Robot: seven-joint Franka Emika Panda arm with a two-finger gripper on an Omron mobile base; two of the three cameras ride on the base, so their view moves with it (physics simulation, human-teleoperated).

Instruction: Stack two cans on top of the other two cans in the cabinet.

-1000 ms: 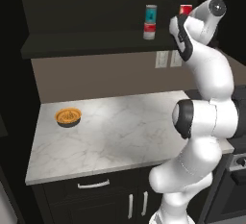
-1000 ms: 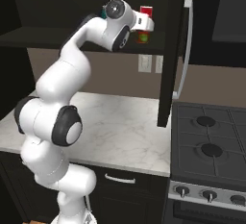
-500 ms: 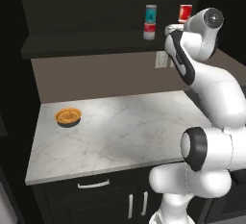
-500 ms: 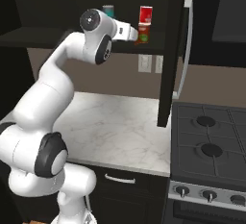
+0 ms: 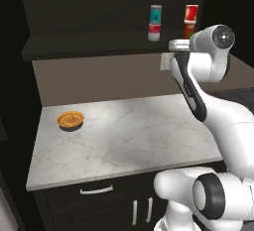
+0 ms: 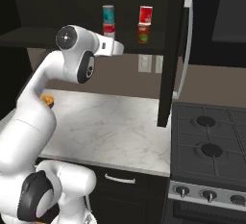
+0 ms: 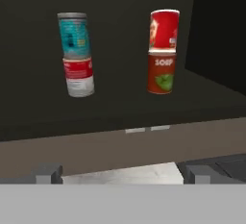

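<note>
Cans stacked in two pairs on the cabinet [image 7: 120,107] shelf, ahead of and above the gripper [image 7: 122,172].

Teal can [image 7: 73,34] sits on the red-and-white can [image 7: 79,77], up and left of the fingertips; bright red can [image 7: 164,30] sits on the dark orange can [image 7: 161,73], up and right. Gripper jaws stand wide apart, holding nothing, well clear of both stacks.

The arm pulls back from the cabinet [image 5: 99,46]: a second ago its hand reached up beside the bright red can [image 5: 191,13] on the shelf; now the gripper [image 7: 122,172] sits lower, clear of both stacks, jaws wide apart.
</note>
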